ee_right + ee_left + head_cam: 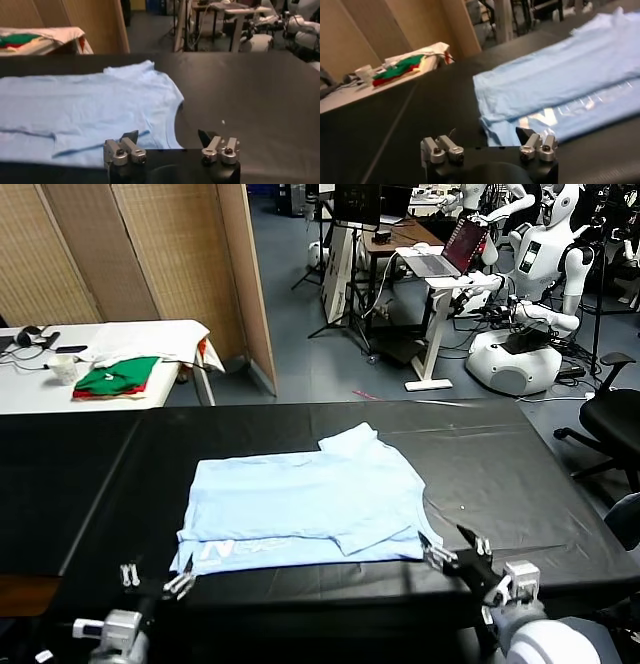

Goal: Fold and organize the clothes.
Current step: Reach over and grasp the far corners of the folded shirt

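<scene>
The pale sky-blue T-shirt [310, 499] lies on the black table [500, 474], its far part folded over the near part. White lettering [235, 551] shows along its near left hem. My left gripper [157, 581] stands open just off the shirt's near left corner, nothing between its fingers. In the left wrist view the shirt [560, 85] lies ahead of the open left gripper [485, 140]. My right gripper [455, 552] is open by the near right corner, holding nothing. From the right wrist the shirt [85, 105] reaches up to one finger of that open gripper [169, 137].
Behind at left, a white table [40, 389] holds green-and-red folded garments [117, 376] and a cup [63, 368]. Wooden screens [150, 254] stand behind it. Other robots [530, 334] and a laptop desk [440, 264] fill the back right. An office chair [610, 419] is at right.
</scene>
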Tool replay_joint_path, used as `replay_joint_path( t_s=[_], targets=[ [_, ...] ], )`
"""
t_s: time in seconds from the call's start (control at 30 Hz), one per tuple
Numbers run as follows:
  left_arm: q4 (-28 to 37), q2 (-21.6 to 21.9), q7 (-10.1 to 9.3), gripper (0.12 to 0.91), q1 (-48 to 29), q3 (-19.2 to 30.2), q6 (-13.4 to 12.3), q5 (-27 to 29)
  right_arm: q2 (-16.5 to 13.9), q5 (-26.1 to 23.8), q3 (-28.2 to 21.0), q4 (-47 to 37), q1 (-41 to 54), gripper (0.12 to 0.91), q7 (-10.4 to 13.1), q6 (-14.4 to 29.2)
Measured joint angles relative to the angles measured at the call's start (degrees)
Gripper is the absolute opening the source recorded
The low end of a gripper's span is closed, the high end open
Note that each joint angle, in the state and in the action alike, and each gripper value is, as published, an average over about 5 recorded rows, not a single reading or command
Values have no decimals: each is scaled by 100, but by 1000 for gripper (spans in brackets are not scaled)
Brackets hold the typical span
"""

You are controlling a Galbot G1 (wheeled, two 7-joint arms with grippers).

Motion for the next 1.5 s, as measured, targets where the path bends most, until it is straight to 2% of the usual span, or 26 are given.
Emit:
replay_joint_path(
  t_s=[0.1, 0.33, 0.6, 0.83, 1.03, 1.33, 1.5],
  targets=[
    [148, 64, -74, 907, -430, 56, 141, -587, -77, 126, -276, -357, 575, 907, 124, -175],
    [644, 495, -235, 907, -1603, 186, 878, -2212, -155, 429, -993, -1431, 1985, 907, 185, -360],
    [1569, 1144, -217, 907, -2985, 568, 1213, -3266, 8, 564, -1724, -2804, 3383, 907, 166, -356],
    [2568, 1372, -216, 907, -4004, 1057, 1423, -3621, 306, 556, -2198, -3924, 4314, 907, 8, -370],
    [3283, 1410, -191, 907, -4641, 1431, 1532, -3660, 584, 514, -2345, -4631, 4687, 907, -59, -372],
    [3861, 1371, -152, 907, -5008, 1582, 1544, -3699, 819, 399, -2470, -5086, 4876, 906, -182, -266],
    [3967, 1359, -91, 889, -5055, 1614, 1541, -3675, 879, 358, -2488, -5237, 4951, 850, -226, -224]
  ],
)
